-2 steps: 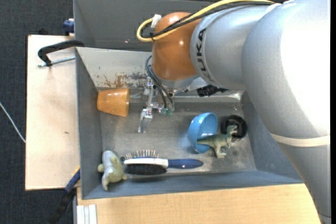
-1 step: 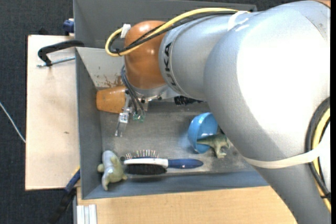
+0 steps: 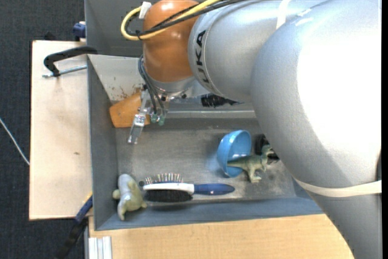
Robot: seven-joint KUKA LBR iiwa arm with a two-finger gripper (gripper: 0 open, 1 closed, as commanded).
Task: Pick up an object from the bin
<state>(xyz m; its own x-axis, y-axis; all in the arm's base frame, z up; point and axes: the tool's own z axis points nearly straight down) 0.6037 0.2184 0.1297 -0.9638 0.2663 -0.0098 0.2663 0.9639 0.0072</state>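
Five loose things lie in the grey bin [image 3: 100, 148] below me. My tool [image 3: 144, 123] hangs low over the floor, and I cannot tell whether it is apart or together. Just beside it, on the side away from my arm, sits an orange block [image 3: 123, 111]. Well off toward my arm lie a blue bowl [image 3: 235, 151] and a green dinosaur toy [image 3: 254, 165], touching. Below the tool in the view lie a blue-handled hairbrush [image 3: 182, 191] and a pale animal figure [image 3: 127, 194]

The grey metal bin [image 3: 182, 145] holds an orange block [image 3: 123, 112] at upper left. A blue cup [image 3: 233, 151] and green dinosaur [image 3: 253, 165] lie at right. A hairbrush [image 3: 182, 191] and pale toy [image 3: 127, 195] lie along the lower wall.
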